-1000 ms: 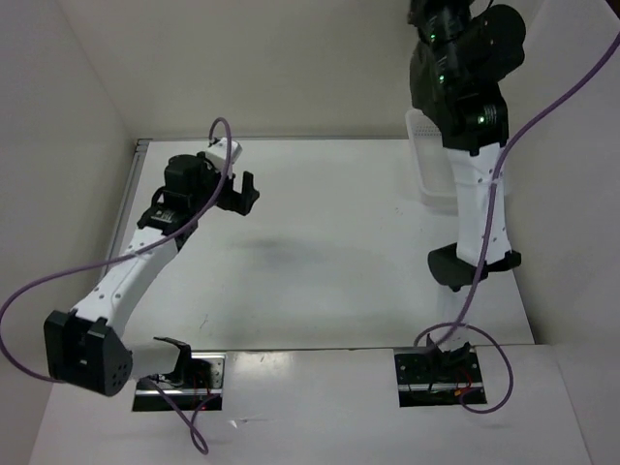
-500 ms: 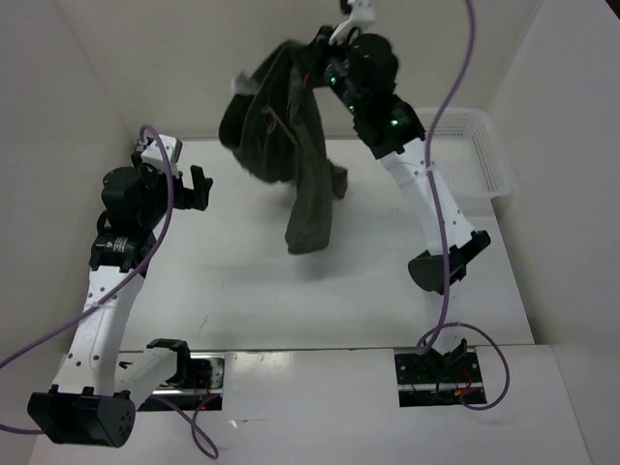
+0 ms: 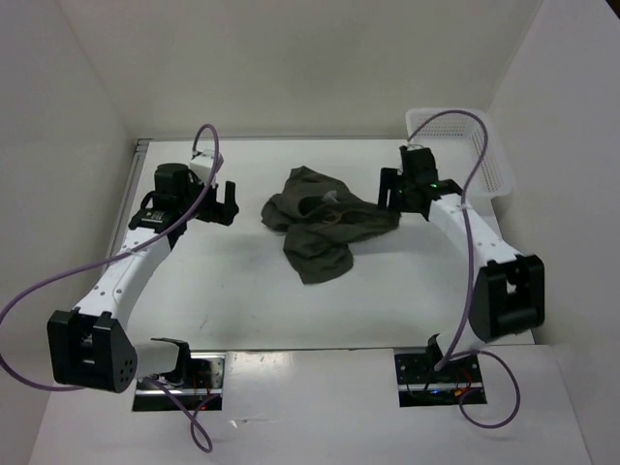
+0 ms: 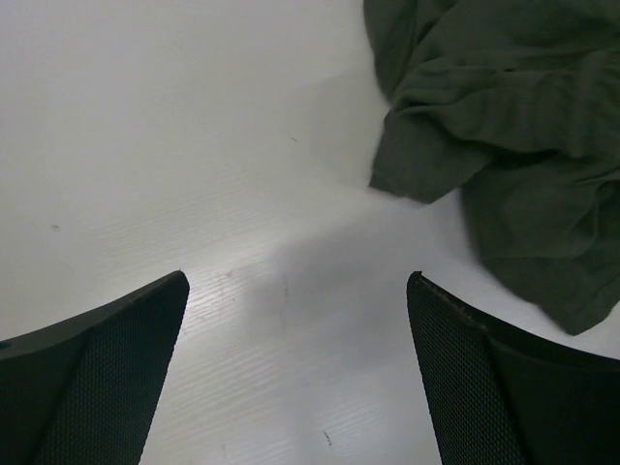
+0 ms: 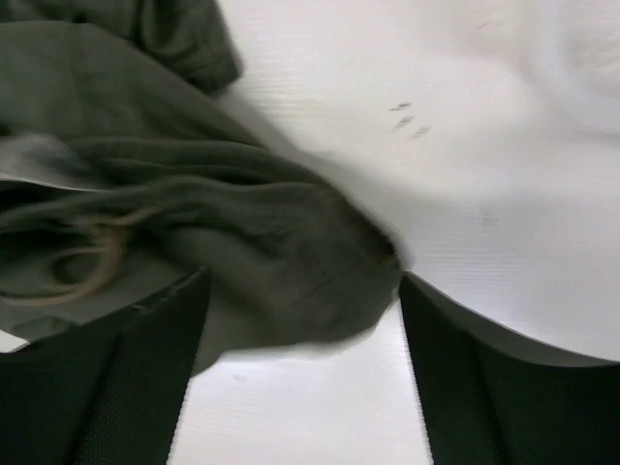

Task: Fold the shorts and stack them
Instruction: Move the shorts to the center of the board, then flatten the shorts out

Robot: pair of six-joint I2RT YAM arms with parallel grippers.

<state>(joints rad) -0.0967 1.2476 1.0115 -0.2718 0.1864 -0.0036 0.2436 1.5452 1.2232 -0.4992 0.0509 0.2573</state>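
Olive-green shorts [image 3: 323, 225] lie crumpled on the white worktop [image 3: 242, 291] between the two hands, their drawstring near the middle of the heap, well to the left of the right hand's fingertips. The right hand [image 3: 388, 191] hovers above the table with its fingers parted; cloth lies below and beyond them and appears not to be pinched, probably so the heap can rest on its own. The left hand [image 3: 230, 202], spread wide and empty, hovers apart from the nearest cloth edge, seemingly placed to take a corner for flattening. No fold is made yet. A white mesh basket [image 3: 489, 155] stands behind the right hand.
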